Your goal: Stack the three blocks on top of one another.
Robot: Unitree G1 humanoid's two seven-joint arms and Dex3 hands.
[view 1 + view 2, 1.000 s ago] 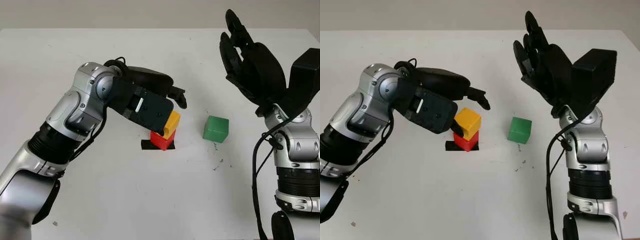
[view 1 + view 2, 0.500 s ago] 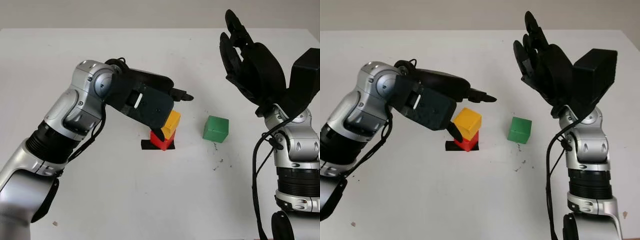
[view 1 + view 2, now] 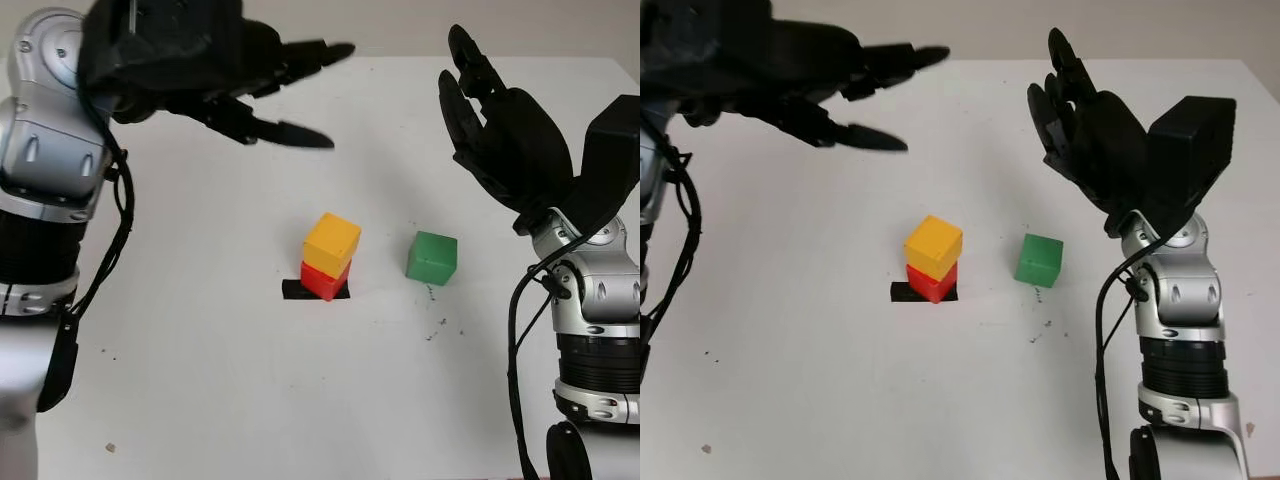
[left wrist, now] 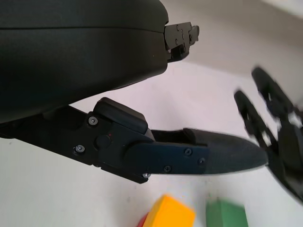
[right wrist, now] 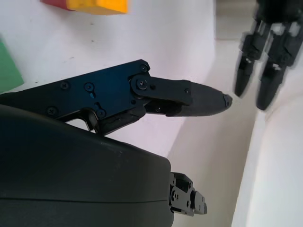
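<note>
Near the middle of the white table (image 3: 200,380), the yellow block (image 3: 332,243) sits on the red block (image 3: 321,281), which stands on a small black mark (image 3: 292,290). The yellow one is turned a little against the red one and overhangs it toward 2 o'clock, so the pair looks only loosely squared. At 3 o'clock from this stack, near but apart from it, the green block (image 3: 432,257) stands alone on the table, flat on one face.

The left hand (image 3: 225,70) hangs high over the table at about 10 o'clock from the stack, open and holding nothing. The right hand (image 3: 500,135) is raised at about 1 o'clock from the green block, palm toward the scene, also open and empty.

The green block is the piece left to place. It looks like a small rigid cube, probably light wood or plastic, with smooth painted faces; I would expect it to keep its shape under a pinch but to slip if held only by its edges. The best hold seems to be on two opposite side faces, near mid-height, leaving the bottom face free to land. The right hand is the nearer one.

Because the yellow block sits skewed, the landing surface is offset from the red base. A light block set down off-centre, or released with a sideways nudge, could tip or push the yellow one off, so it wants a gentle, level descent.
</note>
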